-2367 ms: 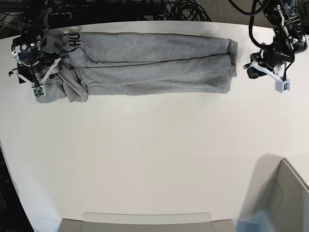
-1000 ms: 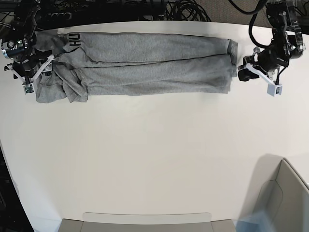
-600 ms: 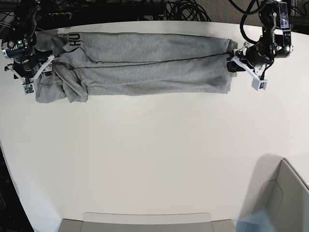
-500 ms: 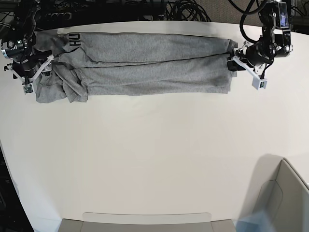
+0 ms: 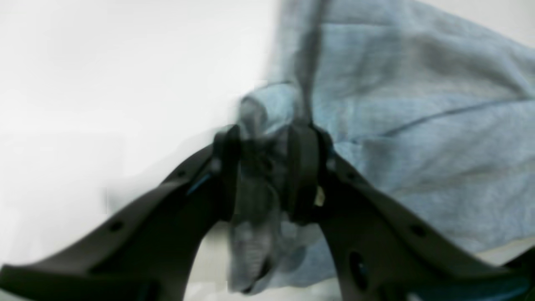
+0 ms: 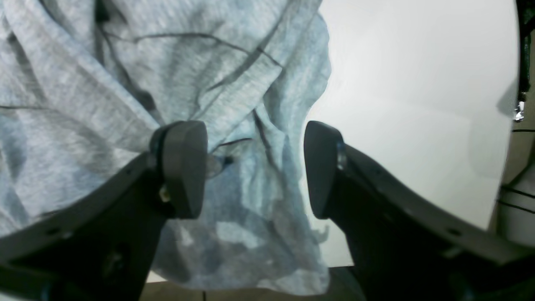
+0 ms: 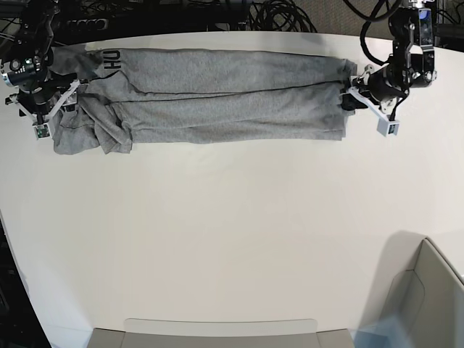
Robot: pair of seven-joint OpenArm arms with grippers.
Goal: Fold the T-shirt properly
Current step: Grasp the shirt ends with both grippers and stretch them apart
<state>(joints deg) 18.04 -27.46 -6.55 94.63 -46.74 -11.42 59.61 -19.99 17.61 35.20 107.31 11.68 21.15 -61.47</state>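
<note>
The big white table (image 7: 232, 239) has lots of bare room in front. A long heather-grey cotton T-shirt (image 7: 217, 98) lies folded into a strip along the far edge, black cables (image 7: 275, 14) just behind it. A grey box corner (image 7: 428, 290) sits front-right. L gripper (image 5: 263, 171) has its jaws part open round the shirt's end. R gripper (image 6: 255, 167) has its jaws apart round the bunched end.
</note>
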